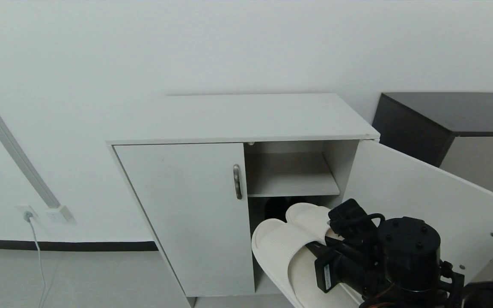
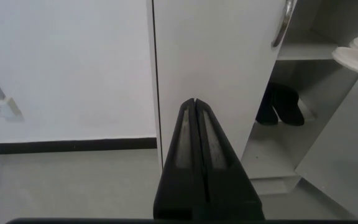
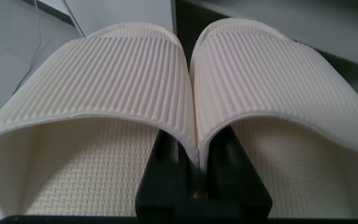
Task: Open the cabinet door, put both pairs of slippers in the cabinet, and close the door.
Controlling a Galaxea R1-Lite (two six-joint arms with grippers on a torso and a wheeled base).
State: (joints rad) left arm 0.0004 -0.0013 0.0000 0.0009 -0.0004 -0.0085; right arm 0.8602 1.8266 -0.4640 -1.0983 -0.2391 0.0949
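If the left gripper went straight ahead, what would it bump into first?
Probably the closed white cabinet door, just ahead of the shut left gripper; distance is hard to judge.

White wall [image 1: 246,42], grey floor [image 1: 79,278], black sideboard [image 1: 443,115]

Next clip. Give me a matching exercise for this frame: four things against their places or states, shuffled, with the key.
Things:
1. white slippers
2. black slippers
3. left door
4. right door

States:
A. swung open
B. inside the cabinet, below the shelf
C. shut
D. gripped by the right claw

Pairs: 1-D, 2-B, 3-C, 4-A.
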